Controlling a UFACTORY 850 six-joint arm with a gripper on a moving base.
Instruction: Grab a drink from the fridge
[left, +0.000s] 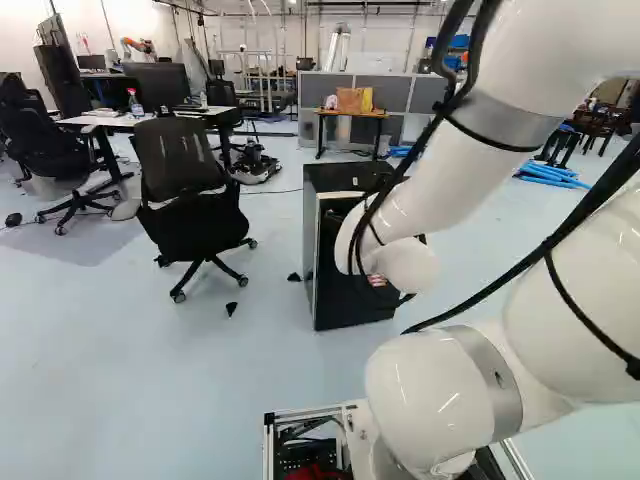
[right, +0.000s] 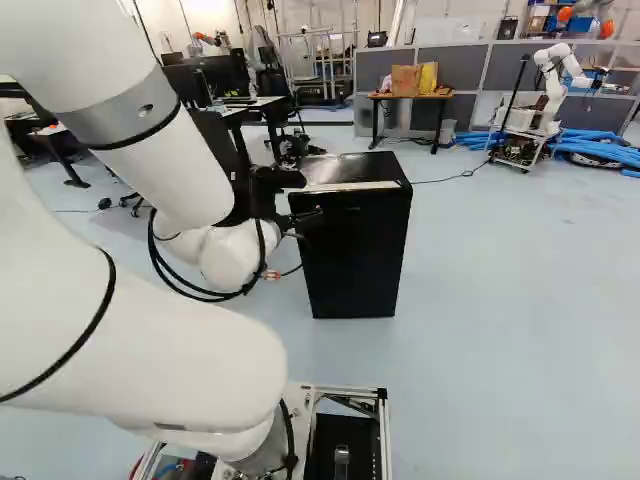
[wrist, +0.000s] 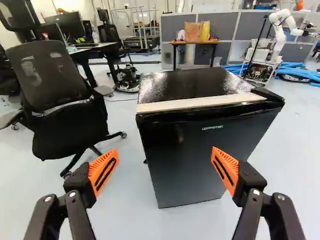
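Beyond the left finger (wrist: 103, 170) of the gripper (wrist: 165, 154) stands an office chair (wrist: 49, 75), close enough beside the working space that the arm should swing clear of its armrest. The two fingers are spread wide and grasp nothing. Ahead of them is the black fridge (wrist: 185, 160), its door apparently closed; its near left edge shows between the fingers, while the right finger (wrist: 225, 167) overlaps the door front. No drink can be seen, and it is presumably inside.

The step in hand seems to be reaching the door to open it. What looks like a hinge cover (wrist: 267, 95) lies past the right finger, so the robot would do well to work at the opposite edge, near the left finger. It should line a fingertip up with the door's seam, ease in, and pull along an arc, since a straight or hasty tug could slip off or drag the fridge
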